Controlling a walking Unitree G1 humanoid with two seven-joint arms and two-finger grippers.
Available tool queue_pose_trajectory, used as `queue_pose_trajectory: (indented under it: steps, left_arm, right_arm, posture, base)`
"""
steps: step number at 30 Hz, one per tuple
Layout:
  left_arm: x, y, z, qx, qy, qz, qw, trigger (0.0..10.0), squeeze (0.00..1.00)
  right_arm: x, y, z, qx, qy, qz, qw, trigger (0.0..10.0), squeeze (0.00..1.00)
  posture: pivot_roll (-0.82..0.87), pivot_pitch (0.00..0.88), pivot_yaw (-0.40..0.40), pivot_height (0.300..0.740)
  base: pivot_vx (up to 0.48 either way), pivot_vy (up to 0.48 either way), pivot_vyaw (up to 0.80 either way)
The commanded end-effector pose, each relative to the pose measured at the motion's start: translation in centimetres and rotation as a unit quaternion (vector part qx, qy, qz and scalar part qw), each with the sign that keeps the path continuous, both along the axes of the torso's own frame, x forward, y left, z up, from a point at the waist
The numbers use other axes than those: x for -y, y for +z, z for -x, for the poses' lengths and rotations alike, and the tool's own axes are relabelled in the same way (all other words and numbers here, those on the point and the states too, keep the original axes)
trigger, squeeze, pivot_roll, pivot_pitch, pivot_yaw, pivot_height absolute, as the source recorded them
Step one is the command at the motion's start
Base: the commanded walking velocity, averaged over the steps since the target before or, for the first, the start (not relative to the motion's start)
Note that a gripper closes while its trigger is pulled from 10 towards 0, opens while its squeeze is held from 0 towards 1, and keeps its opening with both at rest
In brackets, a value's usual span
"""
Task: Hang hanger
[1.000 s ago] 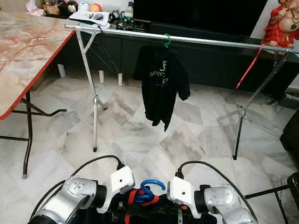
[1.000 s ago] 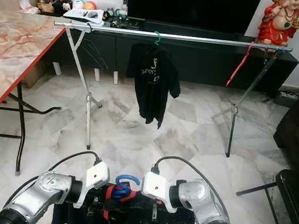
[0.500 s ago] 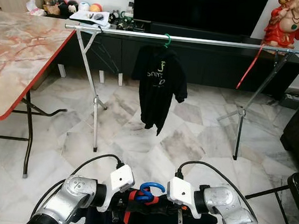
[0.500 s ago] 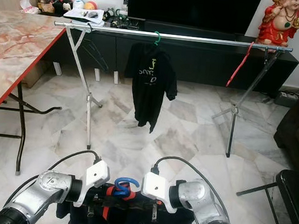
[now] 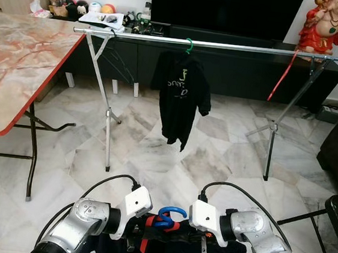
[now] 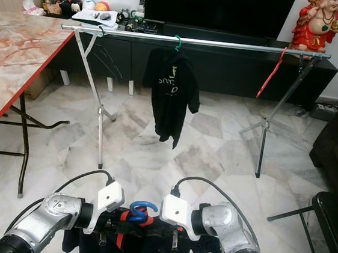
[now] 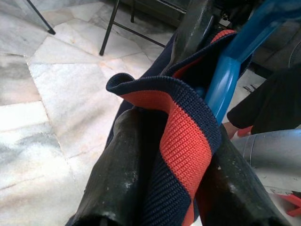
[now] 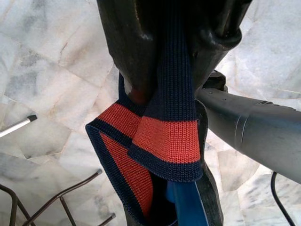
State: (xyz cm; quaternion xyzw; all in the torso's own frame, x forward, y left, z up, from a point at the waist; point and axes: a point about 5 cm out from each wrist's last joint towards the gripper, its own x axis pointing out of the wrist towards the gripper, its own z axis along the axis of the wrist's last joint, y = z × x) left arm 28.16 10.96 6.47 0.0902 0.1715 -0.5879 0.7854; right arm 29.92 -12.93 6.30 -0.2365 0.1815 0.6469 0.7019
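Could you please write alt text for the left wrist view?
The left gripper is clamped on a navy collar with an orange stripe, beside a blue hanger. A marble floor lies below.

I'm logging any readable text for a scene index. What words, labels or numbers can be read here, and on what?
Black T-shirt hanging on the metal rail: a pale yellow-green print on the chest, too small and blurred to read.
Garment with the navy and red collar, held on the blue hanger: no text visible.
Nothing else bears readable text.
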Motion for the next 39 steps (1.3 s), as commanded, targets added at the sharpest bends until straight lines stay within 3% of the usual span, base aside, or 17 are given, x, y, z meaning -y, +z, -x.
queue_pose_trajectory:
  steps: [1,2,3,14,23,30,36,39]
  left_arm:
    - [0.3,0.1,0.1,0.001,-0.013,0.005,1.000,0.0,0.00]
    - [0.4,0.1,0.1,0.001,-0.013,0.005,1.000,0.0,0.00]
    - [0.4,0.1,0.1,0.000,-0.013,0.005,1.000,0.0,0.00]
    - [-0.1,-0.2,0.0,0.001,-0.001,-0.003,1.000,0.0,0.00]
    - [-0.3,-0.5,0.0,0.001,0.006,-0.009,1.000,0.0,0.00]
    - [-1.4,-1.8,0.2,0.003,0.035,-0.046,0.998,0.0,0.00]
    - [-1.5,-2.1,0.4,-0.001,0.037,-0.044,0.998,0.0,0.00]
    - [-1.8,-2.3,0.3,0.003,0.051,-0.048,0.998,0.0,0.00]
  right_arm:
    - [0.2,0.9,-0.8,0.019,-0.013,-0.005,1.000,10.0,0.22]
    - [0.2,0.9,-0.8,0.016,-0.012,-0.006,1.000,10.0,0.22]
    - [0.2,0.9,-0.8,0.013,-0.011,-0.007,1.000,10.0,1.00]
    - [0.8,0.6,0.1,-0.023,0.024,0.005,0.999,10.0,1.00]
    - [1.7,-0.3,0.9,-0.042,0.052,0.051,0.996,10.0,1.00]
    - [2.3,0.3,0.2,-0.020,0.012,0.044,0.999,10.0,1.00]
    - [2.3,0.0,0.1,-0.003,-0.004,0.046,0.999,10.0,1.00]
    - [2.5,0.0,-0.7,0.027,-0.048,0.053,0.997,10.0,1.00]
  posture:
    - [0.10,0.060,-0.048,0.740]
    - [0.10,0.060,-0.048,0.740]
    - [0.10,0.060,-0.048,0.740]
    - [0.10,0.061,-0.049,0.740]
    - [0.10,0.061,-0.049,0.740]
    - [0.10,0.064,-0.046,0.740]
    - [0.10,0.064,-0.047,0.740]
    - [0.10,0.064,-0.046,0.740]
  base:
    - [0.000,0.000,0.00]
    - [0.000,0.000,0.00]
    - [0.000,0.000,0.00]
    - [0.000,0.000,0.00]
    - [0.000,0.000,0.00]
    - [0.000,0.000,0.00]
    - [0.000,0.000,0.00]
    - [0.000,0.000,0.00]
